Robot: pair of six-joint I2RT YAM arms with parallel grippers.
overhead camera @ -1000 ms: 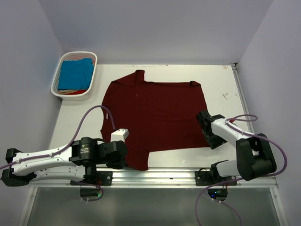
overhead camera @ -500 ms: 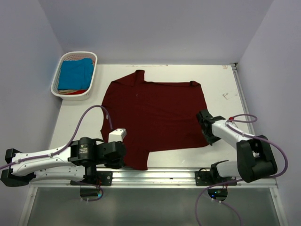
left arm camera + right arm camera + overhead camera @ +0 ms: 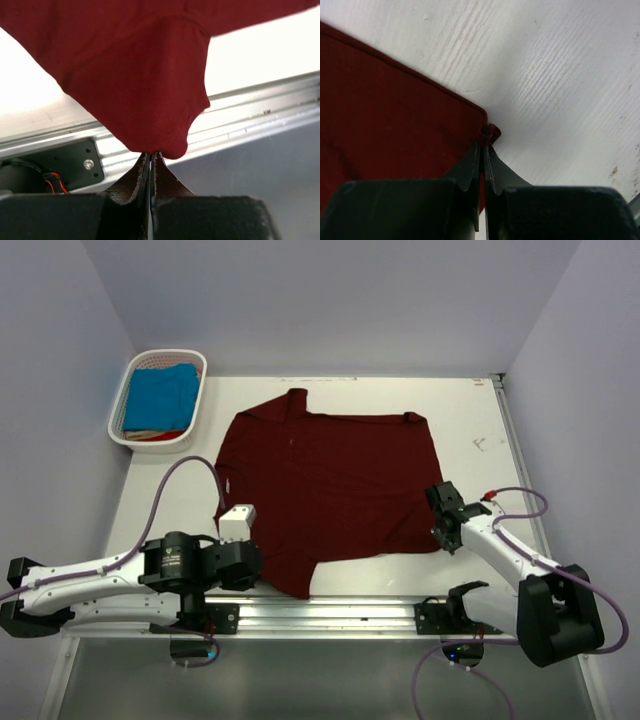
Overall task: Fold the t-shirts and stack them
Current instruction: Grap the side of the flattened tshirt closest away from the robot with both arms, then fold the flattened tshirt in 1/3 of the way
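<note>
Our left gripper [image 3: 151, 156] pinches a sleeve — probably the cuff — of the maroon t-shirt [image 3: 330, 480]; right gripper [image 3: 484, 144] clamps its hem corner.

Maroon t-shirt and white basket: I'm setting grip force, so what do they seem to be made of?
The maroon t-shirt looks like soft, matte knit cloth, possibly cotton: it hangs in limp folds and has a stitched hem. The white basket looks like rigid moulded plastic, judging by its even slatted walls; its finish is too small to tell.
</note>
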